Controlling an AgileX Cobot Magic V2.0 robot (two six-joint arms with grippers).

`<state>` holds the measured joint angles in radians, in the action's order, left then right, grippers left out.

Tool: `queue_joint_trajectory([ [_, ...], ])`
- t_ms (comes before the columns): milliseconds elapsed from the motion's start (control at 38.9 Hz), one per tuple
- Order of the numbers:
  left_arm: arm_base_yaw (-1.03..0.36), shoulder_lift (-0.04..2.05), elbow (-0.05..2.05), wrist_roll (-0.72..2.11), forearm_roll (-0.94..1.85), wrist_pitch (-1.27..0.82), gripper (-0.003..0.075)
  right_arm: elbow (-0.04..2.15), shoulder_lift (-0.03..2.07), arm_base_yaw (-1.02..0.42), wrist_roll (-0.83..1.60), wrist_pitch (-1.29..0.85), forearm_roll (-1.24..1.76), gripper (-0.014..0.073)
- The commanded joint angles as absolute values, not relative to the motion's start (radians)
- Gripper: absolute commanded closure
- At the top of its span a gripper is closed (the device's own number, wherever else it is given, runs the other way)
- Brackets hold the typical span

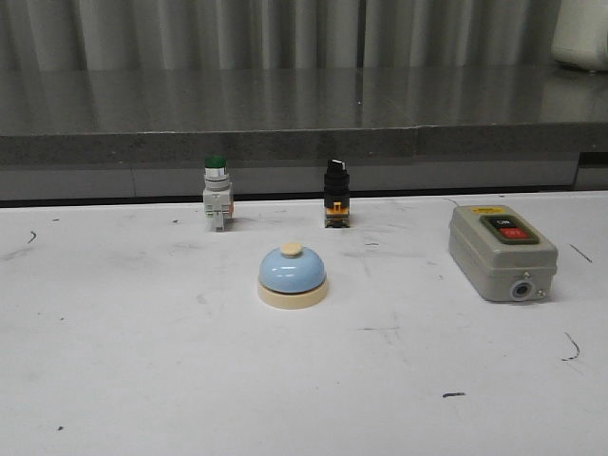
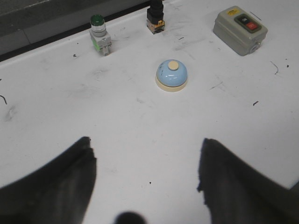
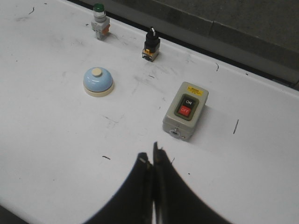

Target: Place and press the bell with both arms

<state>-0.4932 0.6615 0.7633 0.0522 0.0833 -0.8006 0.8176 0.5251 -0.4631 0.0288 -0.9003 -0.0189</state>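
Note:
The bell (image 1: 293, 275), a light-blue dome with a cream base and cream top button, stands upright on the white table near the middle. It also shows in the left wrist view (image 2: 172, 75) and in the right wrist view (image 3: 98, 81). My left gripper (image 2: 145, 154) is open and empty, held above the table well short of the bell. My right gripper (image 3: 151, 158) is shut with nothing between its fingers, above the table near the grey switch box. Neither gripper shows in the front view.
A grey switch box (image 1: 502, 253) with red and black buttons lies at the right. A green-capped push button (image 1: 217, 193) and a black selector switch (image 1: 335, 193) stand at the table's back edge. Beyond them a grey ledge (image 1: 285, 114) runs across.

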Motion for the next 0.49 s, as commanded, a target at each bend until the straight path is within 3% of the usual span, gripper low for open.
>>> queue_joint_trajectory([
  [0, -0.493, 0.661, 0.789, 0.043, 0.094, -0.739, 0.0519, 0.842, 0.528, -0.459, 0.028, -0.831, -0.021, 0.0663],
  [129, -0.493, 0.661, 0.789, 0.043, 0.094, -0.739, 0.0738, 0.842, 0.528, -0.459, 0.028, -0.831, -0.021, 0.0663],
  [463, -0.493, 0.661, 0.789, 0.043, 0.094, -0.739, 0.074, 0.842, 0.528, -0.459, 0.028, -0.831, -0.021, 0.0663],
])
